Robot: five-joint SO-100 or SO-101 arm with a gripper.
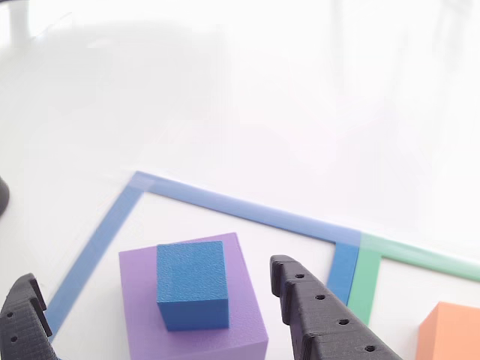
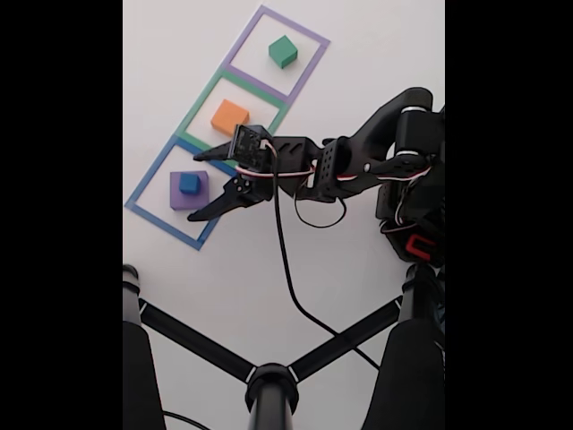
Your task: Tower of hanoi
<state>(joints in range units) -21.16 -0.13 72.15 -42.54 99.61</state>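
The purple block [image 1: 245,294] lies inside the blue tape square [image 1: 225,204] with the small blue cube [image 1: 193,283] resting on top of it. My gripper [image 1: 154,272] is open, one dark finger on each side of this stack, touching nothing. At the lower right edge an orange block [image 1: 450,334] shows. In the fixed view the gripper [image 2: 193,187] hovers open beside the purple block [image 2: 176,195] and blue cube [image 2: 189,183]. The orange block [image 2: 229,116] sits in the green tape square [image 2: 199,109], and the green block [image 2: 283,51] sits in the purple tape square [image 2: 307,32].
The three tape squares run in a diagonal row on a white table. The arm [image 2: 358,166] reaches in from the right, trailing a black cable [image 2: 285,260]. Black struts [image 2: 269,381] cross the bottom of the fixed view. A dark object [image 1: 2,196] sits at the left edge.
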